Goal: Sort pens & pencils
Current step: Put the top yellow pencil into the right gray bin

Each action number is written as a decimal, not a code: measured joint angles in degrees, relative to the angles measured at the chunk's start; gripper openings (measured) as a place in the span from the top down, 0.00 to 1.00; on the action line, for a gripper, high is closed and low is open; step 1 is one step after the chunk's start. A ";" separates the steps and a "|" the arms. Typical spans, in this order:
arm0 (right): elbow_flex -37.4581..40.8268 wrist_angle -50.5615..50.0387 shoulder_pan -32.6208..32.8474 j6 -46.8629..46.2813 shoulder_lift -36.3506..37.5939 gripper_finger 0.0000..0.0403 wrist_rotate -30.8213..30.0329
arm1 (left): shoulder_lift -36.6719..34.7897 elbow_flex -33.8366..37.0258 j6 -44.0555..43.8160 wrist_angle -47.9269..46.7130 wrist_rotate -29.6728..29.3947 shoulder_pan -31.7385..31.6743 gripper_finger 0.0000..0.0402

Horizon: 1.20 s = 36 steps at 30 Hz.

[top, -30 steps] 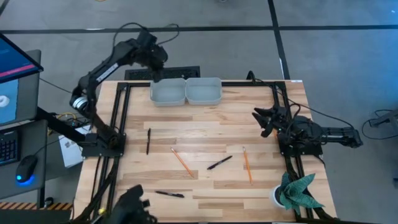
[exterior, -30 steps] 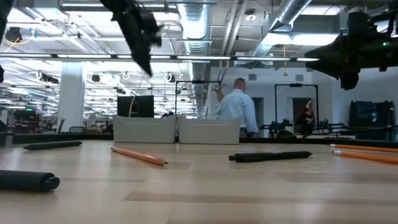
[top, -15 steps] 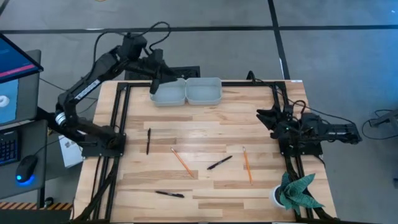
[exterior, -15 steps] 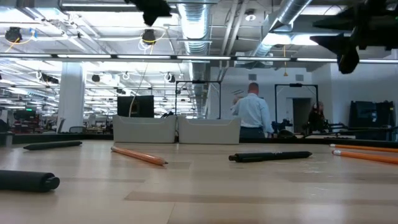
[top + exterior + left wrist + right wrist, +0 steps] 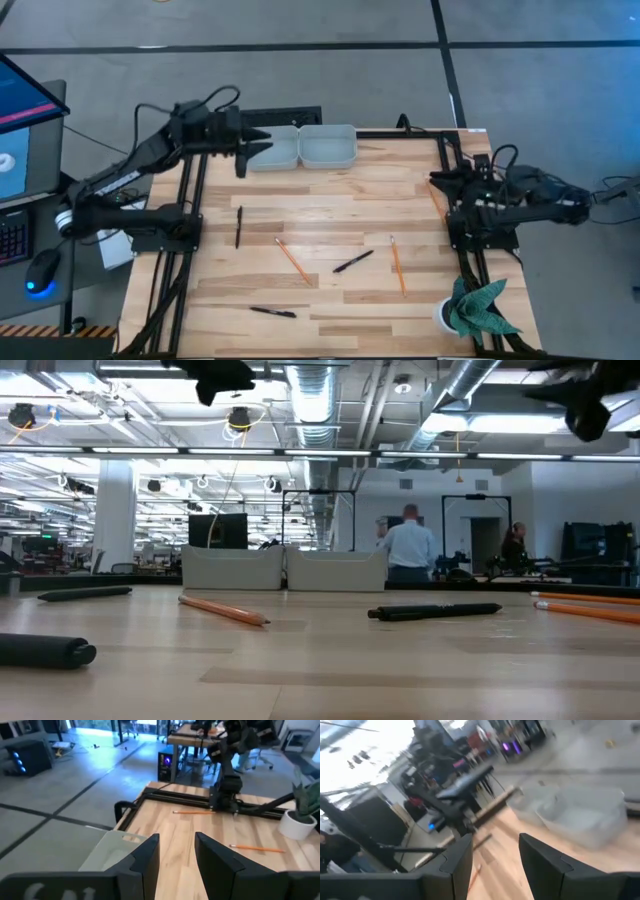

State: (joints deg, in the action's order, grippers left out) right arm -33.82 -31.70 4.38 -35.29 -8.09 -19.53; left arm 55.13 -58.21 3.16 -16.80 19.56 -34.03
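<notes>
left gripper [image 5: 258, 147] has swung from behind left bin [image 5: 272, 148] forward to its left side, fingers [image 5: 146, 852] parted, nothing between. right gripper [image 5: 440, 179] pulled back to right edge, also parted and empty. so no item in transit; pens [image 5: 238, 226] and pencils [image 5: 292, 259] all lie mid-table, unsorted. wrist views show empty gaps; low view [image 5: 222, 609] doesn't.

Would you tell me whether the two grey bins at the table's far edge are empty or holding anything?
Empty: in the high view both grey bins show bare floors, while pens and pencils lie on the table.
</notes>
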 joint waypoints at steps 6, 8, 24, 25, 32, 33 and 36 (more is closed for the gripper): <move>-11.36 -14.07 0.02 -15.85 -7.65 0.54 1.67 | -6.97 10.28 -1.56 5.63 -4.66 0.22 0.72; -13.62 -16.09 -0.05 -19.52 -10.09 0.53 1.49 | -8.63 13.00 -1.54 7.58 -5.51 0.23 0.72; -16.44 -40.62 -0.39 -40.76 -23.39 0.53 1.68 | -14.32 27.24 -5.16 19.92 -5.43 0.25 0.72; -16.44 -42.23 -0.39 -42.21 -24.07 0.53 1.66 | -14.34 27.36 -5.18 20.25 -5.43 0.25 0.72; -16.44 -49.41 -1.20 -46.77 -29.37 0.53 -2.37 | -14.32 27.38 -4.39 21.62 -5.43 0.23 0.72; -16.44 -49.46 -1.80 -46.75 -30.05 0.54 -2.80 | -14.32 27.38 -4.33 22.07 -5.43 0.23 0.72; -16.44 -49.30 -4.70 -46.75 -32.04 0.53 -3.06 | -14.29 27.38 -3.18 23.31 -5.90 0.23 0.72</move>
State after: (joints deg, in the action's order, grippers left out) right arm -50.26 -81.00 -0.31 -82.04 -40.12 -22.59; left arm 40.84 -30.83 -0.02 6.50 13.66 -33.80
